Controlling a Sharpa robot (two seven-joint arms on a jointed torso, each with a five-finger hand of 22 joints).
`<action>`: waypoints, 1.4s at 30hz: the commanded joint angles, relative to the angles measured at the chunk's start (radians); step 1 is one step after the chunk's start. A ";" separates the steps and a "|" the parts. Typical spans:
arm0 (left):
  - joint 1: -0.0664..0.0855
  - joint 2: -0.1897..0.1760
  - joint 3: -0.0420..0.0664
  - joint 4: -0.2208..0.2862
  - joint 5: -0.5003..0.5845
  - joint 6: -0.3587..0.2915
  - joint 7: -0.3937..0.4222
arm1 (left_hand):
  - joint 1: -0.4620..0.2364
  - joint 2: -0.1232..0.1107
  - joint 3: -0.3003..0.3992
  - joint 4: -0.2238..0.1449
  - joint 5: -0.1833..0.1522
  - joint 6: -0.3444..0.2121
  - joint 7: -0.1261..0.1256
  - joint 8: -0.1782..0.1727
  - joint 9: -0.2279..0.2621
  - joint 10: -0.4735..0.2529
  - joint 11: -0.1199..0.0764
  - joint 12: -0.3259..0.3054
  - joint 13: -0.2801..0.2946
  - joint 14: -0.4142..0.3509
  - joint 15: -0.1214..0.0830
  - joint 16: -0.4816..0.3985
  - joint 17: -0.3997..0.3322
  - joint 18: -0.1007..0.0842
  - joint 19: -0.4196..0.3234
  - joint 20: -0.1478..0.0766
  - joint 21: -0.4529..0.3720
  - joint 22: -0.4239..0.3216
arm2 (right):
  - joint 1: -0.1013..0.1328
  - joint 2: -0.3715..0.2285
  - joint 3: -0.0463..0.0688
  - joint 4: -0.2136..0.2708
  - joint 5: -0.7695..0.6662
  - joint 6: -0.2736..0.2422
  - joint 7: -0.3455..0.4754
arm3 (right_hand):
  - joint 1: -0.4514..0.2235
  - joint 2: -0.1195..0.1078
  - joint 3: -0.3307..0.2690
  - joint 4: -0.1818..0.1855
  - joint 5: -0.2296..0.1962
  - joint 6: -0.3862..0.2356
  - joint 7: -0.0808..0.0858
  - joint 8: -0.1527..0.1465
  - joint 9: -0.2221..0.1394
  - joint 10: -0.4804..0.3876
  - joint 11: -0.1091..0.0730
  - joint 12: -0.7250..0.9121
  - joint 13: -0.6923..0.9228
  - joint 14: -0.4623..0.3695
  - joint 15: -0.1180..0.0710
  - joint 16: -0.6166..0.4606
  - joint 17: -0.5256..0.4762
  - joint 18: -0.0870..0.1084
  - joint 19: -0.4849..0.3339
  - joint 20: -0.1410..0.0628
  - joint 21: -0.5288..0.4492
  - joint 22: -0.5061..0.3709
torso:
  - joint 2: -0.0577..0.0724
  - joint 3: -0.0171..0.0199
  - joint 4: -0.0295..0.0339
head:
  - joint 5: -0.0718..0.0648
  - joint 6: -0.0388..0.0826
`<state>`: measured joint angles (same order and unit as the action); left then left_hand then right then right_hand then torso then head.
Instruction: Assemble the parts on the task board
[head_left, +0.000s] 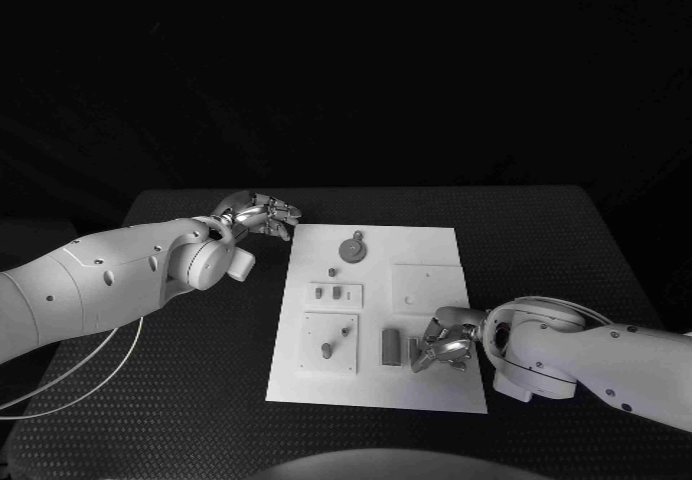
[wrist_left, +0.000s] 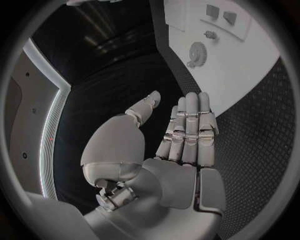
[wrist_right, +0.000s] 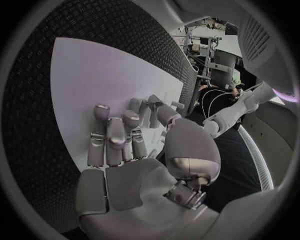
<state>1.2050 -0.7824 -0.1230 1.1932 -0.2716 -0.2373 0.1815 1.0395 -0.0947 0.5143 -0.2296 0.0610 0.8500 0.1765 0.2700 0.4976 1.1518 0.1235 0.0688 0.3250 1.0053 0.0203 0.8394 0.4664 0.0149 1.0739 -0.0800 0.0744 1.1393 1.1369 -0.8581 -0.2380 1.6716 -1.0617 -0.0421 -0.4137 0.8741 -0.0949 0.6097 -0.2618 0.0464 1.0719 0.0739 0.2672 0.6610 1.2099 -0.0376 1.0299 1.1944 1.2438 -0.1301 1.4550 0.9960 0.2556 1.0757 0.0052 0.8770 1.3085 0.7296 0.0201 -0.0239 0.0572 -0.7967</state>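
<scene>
Your flat white task board (head_left: 433, 250) mid-tabletop (head_left: 173, 400) on dimpled black, small grey parts (head_left: 391, 347) upon it, right hand (head_left: 440, 345) fingers curled over the near parts, grasp unclear, left hand (head_left: 264, 216) spread, empty, beside the board's far corner

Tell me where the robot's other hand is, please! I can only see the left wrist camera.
Observer: The right hand is over the near right part of the task board.
Operator: Is a piece next to it?
Observer: Yes, a dark oblong part lies on the board just beside its fingers.
Operator: Is it holding one?
Observer: Its fingers curl down at the board; whether they grip anything, I cannot tell.
</scene>
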 joint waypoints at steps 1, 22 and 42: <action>0.001 0.000 0.001 0.003 0.005 0.010 0.006 | -0.008 0.000 -0.001 0.008 0.004 0.001 0.009 0.005 -0.002 -0.008 -0.001 0.001 0.001 0.008 0.000 -0.006 0.002 0.005 0.003 0.002 -0.004 0.001 | -0.002 0.004 0.000 -0.001 -0.023 -0.016 -0.011 | -0.001 0.021 -0.002 -0.010 0.004 0.009 -0.001 0.004 -0.002 0.010 0.001 0.007 -0.002 0.009 -0.001 0.007 0.004 0.006 0.005 -0.005 0.003 0.016 | 0.000 0.0001 -0.0003 | 0.001 -0.001; 0.001 -0.001 0.001 0.004 0.005 0.009 0.006 | -0.008 0.001 -0.001 0.009 0.004 0.001 0.009 0.006 -0.002 -0.008 -0.001 0.001 0.002 0.009 0.000 -0.006 0.003 0.005 0.003 0.002 -0.004 0.001 | -0.003 0.008 0.000 -0.008 -0.055 -0.025 -0.026 | 0.013 0.088 -0.008 -0.031 0.004 0.028 -0.009 0.008 -0.005 0.032 -0.007 0.008 -0.004 0.034 -0.006 0.013 0.020 0.006 0.014 -0.011 0.006 0.017 | 0.000 -0.0001 -0.0005 | -0.001 -0.002; 0.001 0.005 0.001 -0.003 0.036 0.010 0.024 | -0.012 -0.003 -0.004 0.010 0.004 0.000 0.009 0.006 -0.003 -0.009 0.000 0.001 0.002 0.006 0.001 -0.009 0.004 0.004 0.000 0.003 -0.005 0.001 | 0.037 -0.022 0.014 -0.071 0.119 -0.041 0.186 | 0.000 -0.087 0.002 0.000 0.004 -0.066 0.029 -0.044 -0.028 -0.024 0.029 -0.007 0.002 -0.049 0.018 -0.022 -0.056 0.006 -0.021 0.008 -0.022 0.013 | -0.006 -0.0011 -0.0028 | -0.019 0.047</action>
<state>1.2050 -0.7803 -0.1231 1.1903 -0.2628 -0.2373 0.1843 1.0377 -0.0965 0.5094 -0.2247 0.0610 0.8499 0.1764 0.2700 0.4959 1.1518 0.1235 0.0688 0.3255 1.0053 0.0203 0.8354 0.4691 0.0149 1.0739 -0.0800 0.0744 1.1393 1.1685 -0.8806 -0.2261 1.6112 -1.0175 -0.0754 -0.3439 0.8746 -0.1778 0.6104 -0.2628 0.0463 1.0241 0.0873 0.2257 0.6324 1.1890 -0.0067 1.0257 1.1951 1.1985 -0.1106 1.4373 0.9411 0.2535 1.0568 0.0134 0.8573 1.3085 0.7262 0.0201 -0.0253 0.0432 -0.7656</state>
